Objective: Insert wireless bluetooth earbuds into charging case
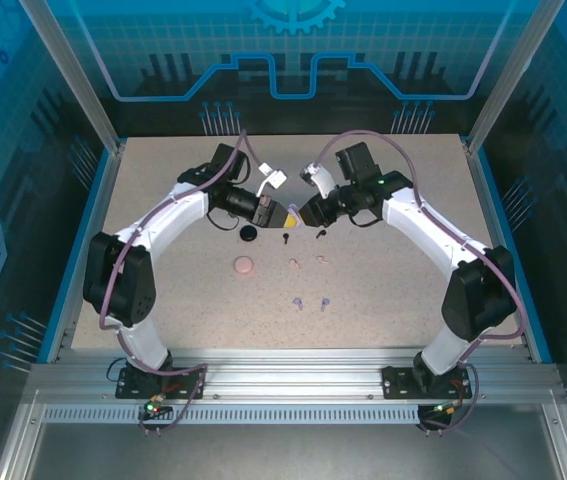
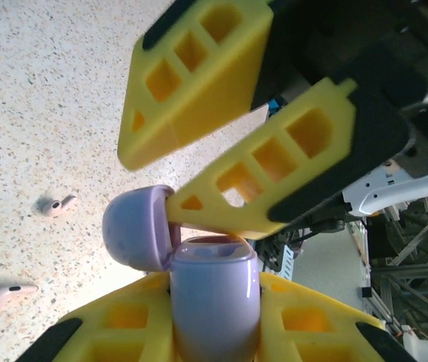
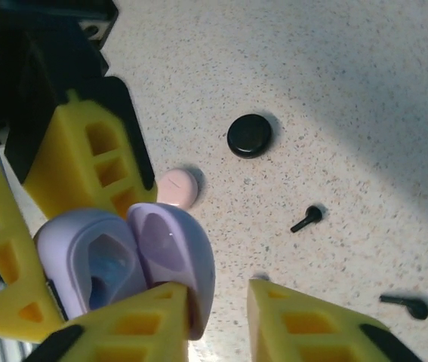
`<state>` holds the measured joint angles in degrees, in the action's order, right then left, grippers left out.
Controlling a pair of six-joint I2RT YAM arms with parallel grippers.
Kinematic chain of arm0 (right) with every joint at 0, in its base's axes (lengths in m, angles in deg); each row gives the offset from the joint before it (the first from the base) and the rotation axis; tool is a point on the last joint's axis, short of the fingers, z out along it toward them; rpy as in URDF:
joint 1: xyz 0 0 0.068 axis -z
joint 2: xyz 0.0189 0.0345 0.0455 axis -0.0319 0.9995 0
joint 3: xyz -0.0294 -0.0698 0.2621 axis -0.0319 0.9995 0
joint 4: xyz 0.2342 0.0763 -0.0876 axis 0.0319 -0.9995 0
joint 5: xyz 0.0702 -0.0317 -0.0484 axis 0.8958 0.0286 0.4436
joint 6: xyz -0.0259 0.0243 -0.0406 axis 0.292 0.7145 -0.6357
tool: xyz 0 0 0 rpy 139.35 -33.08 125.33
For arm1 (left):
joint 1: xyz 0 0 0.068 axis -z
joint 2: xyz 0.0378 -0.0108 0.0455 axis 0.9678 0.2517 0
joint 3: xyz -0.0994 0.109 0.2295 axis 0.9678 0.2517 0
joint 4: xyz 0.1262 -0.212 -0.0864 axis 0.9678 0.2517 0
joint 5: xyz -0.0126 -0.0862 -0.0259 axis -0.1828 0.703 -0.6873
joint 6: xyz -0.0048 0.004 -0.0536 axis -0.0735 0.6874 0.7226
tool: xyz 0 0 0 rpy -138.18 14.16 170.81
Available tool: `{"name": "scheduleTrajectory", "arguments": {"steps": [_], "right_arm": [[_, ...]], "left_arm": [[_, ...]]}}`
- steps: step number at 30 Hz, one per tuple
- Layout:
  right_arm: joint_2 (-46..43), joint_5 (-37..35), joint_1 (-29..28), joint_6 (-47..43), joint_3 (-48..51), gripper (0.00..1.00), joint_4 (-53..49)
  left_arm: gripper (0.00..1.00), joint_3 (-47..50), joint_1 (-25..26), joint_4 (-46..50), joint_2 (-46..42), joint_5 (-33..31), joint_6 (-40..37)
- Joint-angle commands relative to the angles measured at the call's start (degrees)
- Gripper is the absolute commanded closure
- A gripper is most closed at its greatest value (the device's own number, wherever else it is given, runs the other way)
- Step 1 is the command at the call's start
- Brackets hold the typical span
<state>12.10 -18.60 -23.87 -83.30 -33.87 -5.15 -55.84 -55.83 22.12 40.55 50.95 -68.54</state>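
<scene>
Lilac charging case (image 2: 214,294): hangs in the air, lid (image 2: 138,237) swung open. Black case (image 1: 249,233): lies flat, pink case (image 1: 244,265) at its 6 o'clock. Black earbuds (image 1: 286,239): lie loose at 3 o'clock of black case; pink earbuds (image 1: 293,262) at 3 o'clock of pink case; lilac earbuds (image 1: 299,302) at its 4 o'clock

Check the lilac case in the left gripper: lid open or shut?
Open. The lid is hinged away from the lilac case body, baring the inner wells in the right wrist view.
</scene>
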Motion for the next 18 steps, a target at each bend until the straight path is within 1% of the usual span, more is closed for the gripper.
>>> {"name": "scheduleTrajectory", "arguments": {"steps": [1,3,5,7,9,14,18], "right_arm": [[-3.2,1.9,1.9,3.4,-0.7,0.66,2.1],[-5.3,1.0,3.3,5.6,0.1,0.58,2.3],[-7.3,0.1,4.3,8.0,1.5,0.57,2.7],[-9.4,-1.0,4.8,10.2,3.3,0.50,3.0],[-11.5,-3.8,4.9,13.7,5.0,0.43,2.9],[-14.2,-7.3,3.6,23.4,9.5,0.41,1.0],[-14.8,-12.3,-1.0,28.8,13.7,0.41,-1.1]], "left_arm": [[1.00,3.8,-0.4,-6.6,-3.9,-0.1,3.1],[1.00,7.3,-1.1,-11.8,-6.9,-0.6,6.2],[1.00,10.9,-1.5,-16.4,-10.0,-1.4,8.8],[1.00,14.8,-1.7,-20.3,-13.3,-3.5,10.9],[1.00,18.3,-1.7,-24.3,-16.9,-6.4,12.8],[1.00,28.3,-1.7,-35.8,-25.9,-15.9,17.5],[1.00,38.1,-1.5,-49.7,-33.6,-24.7,21.0]]}}
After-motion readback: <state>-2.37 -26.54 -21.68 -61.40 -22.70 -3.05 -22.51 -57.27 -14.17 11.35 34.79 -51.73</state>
